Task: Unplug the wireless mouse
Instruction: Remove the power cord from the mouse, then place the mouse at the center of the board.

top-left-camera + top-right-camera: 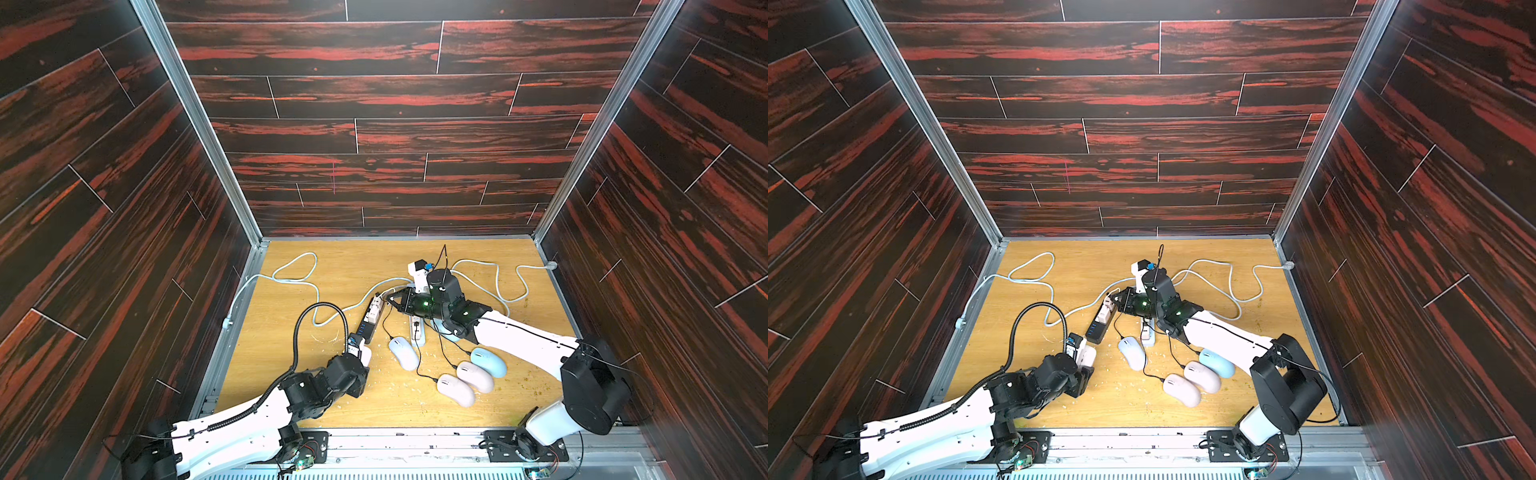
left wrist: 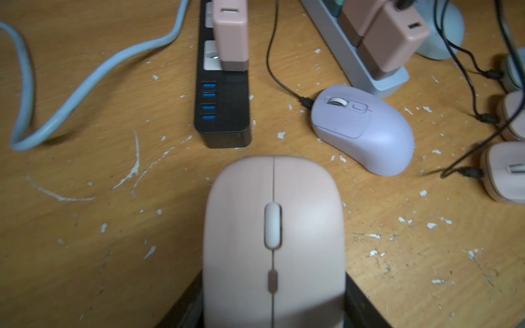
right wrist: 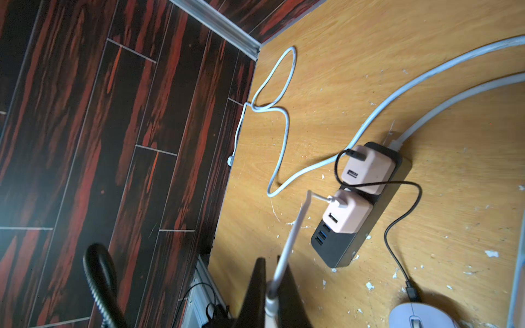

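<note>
The left claw (image 2: 273,295) was grasping the pink wireless mouse (image 2: 272,215) by its flanks, one jaw on each side of the rear half. That grip left the mouse's front edge, where a charging lead would enter, clear. The mouse was just on the near side of the black power strip (image 2: 221,113), left of centre on the counter (image 2: 85,241). It hung just above the wood. No lead showed at its front edge, so I judged it already parted from its cable.

The right claw (image 3: 272,286) was clenched on a white cable (image 3: 295,227), pinching it at or just beside the connector at its loose end. In both top views this claw hung by the far end of the black strip. From the claw the cable ran to a white plug seated in the nearer pink charger (image 3: 348,211) on that strip. Taking the mouse in one claw and the lead in the other probably served to draw the two straight apart without dragging the strip along.

Just right of the held mouse lay a lilac mouse (image 2: 366,133) with a thin black lead in its front. Farther right and nearer, a blue mouse (image 1: 492,361) was tethered the same way. Those leads crowded the space, which may explain the narrow side grip.
</note>
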`<state>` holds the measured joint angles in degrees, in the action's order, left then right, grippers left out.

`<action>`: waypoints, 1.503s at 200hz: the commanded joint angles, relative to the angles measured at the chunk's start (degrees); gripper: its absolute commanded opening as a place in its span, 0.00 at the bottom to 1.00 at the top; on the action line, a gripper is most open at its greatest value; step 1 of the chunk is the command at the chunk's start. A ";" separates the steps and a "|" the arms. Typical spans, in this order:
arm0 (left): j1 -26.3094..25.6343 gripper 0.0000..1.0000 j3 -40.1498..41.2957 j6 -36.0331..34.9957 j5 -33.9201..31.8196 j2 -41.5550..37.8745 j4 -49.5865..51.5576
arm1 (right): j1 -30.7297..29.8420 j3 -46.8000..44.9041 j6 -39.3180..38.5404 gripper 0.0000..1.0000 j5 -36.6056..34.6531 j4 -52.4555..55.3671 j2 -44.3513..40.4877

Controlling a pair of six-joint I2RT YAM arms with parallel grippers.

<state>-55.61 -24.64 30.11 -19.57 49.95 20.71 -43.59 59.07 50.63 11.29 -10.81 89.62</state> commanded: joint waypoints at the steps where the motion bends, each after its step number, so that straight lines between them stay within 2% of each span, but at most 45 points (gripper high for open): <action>1: 0.01 0.00 -4.62 10.32 -6.64 1.61 10.76 | -1.04 0.66 -2.16 0.00 2.95 -0.61 1.08; 31: 3.90 0.00 -5.85 15.42 -4.08 4.84 15.84 | -1.66 -0.84 -4.04 0.00 3.73 -0.34 0.14; 57: 10.93 0.00 -5.59 15.37 2.03 7.23 15.50 | -2.78 -1.24 -6.95 0.00 4.74 1.11 -0.20; 92: 15.91 0.00 -5.38 15.08 7.07 11.06 16.81 | -4.56 -4.18 -8.88 0.00 4.99 0.73 -1.45; 124: 16.86 0.00 -3.12 20.35 3.71 8.41 20.49 | -4.81 -7.58 -8.27 0.00 5.17 -1.38 -2.52; 154: 19.00 0.00 -1.29 22.04 -0.92 3.55 20.45 | -5.10 -8.10 -8.30 0.00 5.74 -2.08 -2.53; 203: 24.33 0.00 -1.30 23.44 -3.30 6.64 20.38 | -5.68 -8.05 -9.08 0.00 6.64 -2.03 -2.88; 211: 25.00 0.06 -1.67 23.19 -3.28 7.14 20.43 | -5.78 -8.12 -9.15 0.00 6.81 -2.05 -2.96; 229: 26.55 0.11 -2.21 23.07 -2.52 8.41 21.00 | -5.91 -8.37 -9.22 0.00 6.82 -1.95 -3.13; 255: 26.70 0.25 -2.84 23.37 -2.18 9.15 22.04 | -6.00 -8.88 -9.08 0.00 6.29 -2.15 -3.66; 287: 26.78 0.71 -2.91 24.42 -1.96 8.50 22.66 | -5.99 -8.91 -9.06 0.00 6.16 -1.94 -3.89; 300: 26.81 0.83 -2.85 24.82 -1.79 8.41 22.88 | -6.00 -8.75 -9.15 0.00 6.29 -1.85 -3.76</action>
<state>-29.19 -26.11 53.39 -20.47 58.87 40.75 -49.15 50.87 42.37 17.19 -12.05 87.00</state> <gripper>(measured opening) 0.749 0.088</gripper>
